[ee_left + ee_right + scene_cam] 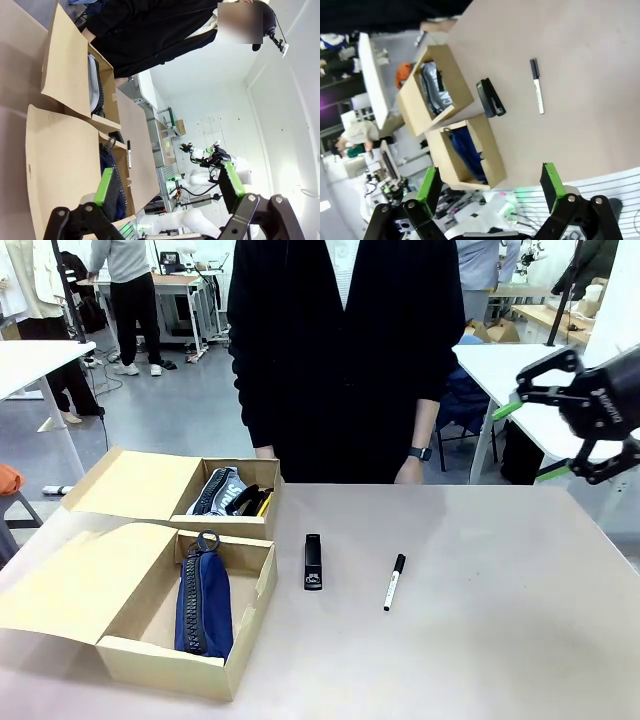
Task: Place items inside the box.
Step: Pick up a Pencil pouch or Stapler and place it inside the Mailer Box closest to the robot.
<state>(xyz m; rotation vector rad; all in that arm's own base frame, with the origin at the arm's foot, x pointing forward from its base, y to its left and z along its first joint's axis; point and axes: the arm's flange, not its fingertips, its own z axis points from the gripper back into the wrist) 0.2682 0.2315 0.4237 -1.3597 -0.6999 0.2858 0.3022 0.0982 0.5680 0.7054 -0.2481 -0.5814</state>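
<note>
Our right claw (528, 443) and left claw (167, 182) are spread and empty. Let us pinch the thin white black-capped marker (394, 582) across its middle, then carry it to the brown cardboard box (262, 590).

Robotics lab, white workbenches (30, 358), cluttered desk (178, 280) behind, grey floor (170, 410)

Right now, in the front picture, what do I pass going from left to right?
navy pouch → stapler → marker → right gripper
</note>
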